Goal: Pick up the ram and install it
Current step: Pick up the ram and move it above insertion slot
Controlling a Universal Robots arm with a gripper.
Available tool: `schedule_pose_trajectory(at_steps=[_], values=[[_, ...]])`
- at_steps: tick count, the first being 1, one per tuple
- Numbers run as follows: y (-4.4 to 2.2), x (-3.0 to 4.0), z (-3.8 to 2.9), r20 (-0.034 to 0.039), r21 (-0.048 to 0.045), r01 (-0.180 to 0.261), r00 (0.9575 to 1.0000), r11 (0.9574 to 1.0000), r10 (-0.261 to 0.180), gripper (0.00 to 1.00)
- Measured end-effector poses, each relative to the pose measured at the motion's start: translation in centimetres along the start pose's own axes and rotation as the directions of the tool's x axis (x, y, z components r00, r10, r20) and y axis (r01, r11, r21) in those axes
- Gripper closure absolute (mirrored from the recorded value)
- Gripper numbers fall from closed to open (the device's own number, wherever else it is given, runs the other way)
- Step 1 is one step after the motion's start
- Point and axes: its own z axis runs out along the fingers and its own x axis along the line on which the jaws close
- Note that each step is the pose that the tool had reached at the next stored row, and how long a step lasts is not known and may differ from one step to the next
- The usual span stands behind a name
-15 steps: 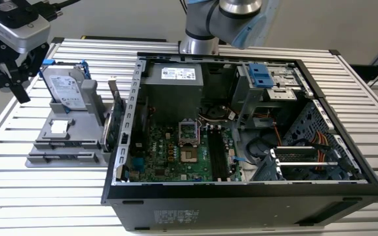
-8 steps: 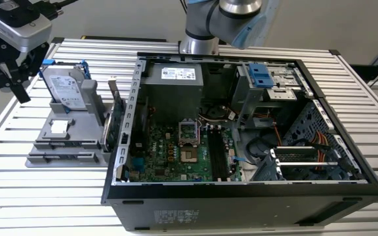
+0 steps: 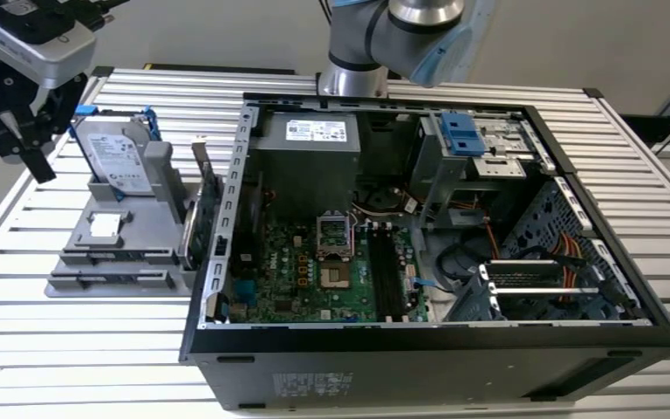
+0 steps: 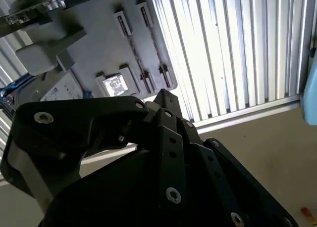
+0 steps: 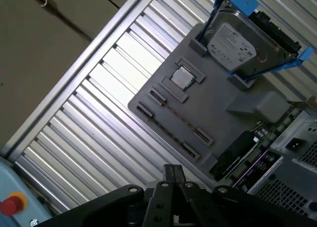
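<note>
The step in hand looks like the approach for the pickup: nothing has been lifted yet. In the first wrist view the claw [image 5: 172, 173] has its fingertips pressed together with nothing between them. In the exterior view it hangs high at about ten o'clock from the open computer case [image 3: 221, 262], above the near edge of the grey parts holder [image 3: 137, 284].

The ram [image 5: 178, 116] seems to stand on edge in one of the holder's long slots, showing as a thin strip between two end clips. It is near the square processor chip [image 5: 182, 77] and apart from the hard drive [image 3: 119, 153] in its blue rails. The holder sits on the slatted counter [image 3: 79, 358] at nine o'clock from the case.

The dark memory slots [image 3: 387, 278] on the motherboard [image 3: 306, 279] look empty. As I judge it, a grasp calls for parted fingers lined up to straddle that narrow edge squarely.
</note>
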Motion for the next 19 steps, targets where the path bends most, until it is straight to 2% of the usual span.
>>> schedule_pose_trajectory(at_steps=[10,13,19], values=[[0.01,-0.02,0.04,0.0226,0.0259,0.081,0.9964,0.9964,-0.082,1.00],[0.04,-0.05,0.10,0.0232,0.0272,0.094,0.9952,0.9952,-0.095,1.00],[0.05,-0.05,0.23,0.0269,0.0237,0.143,0.9893,0.9895,-0.143,1.00]])
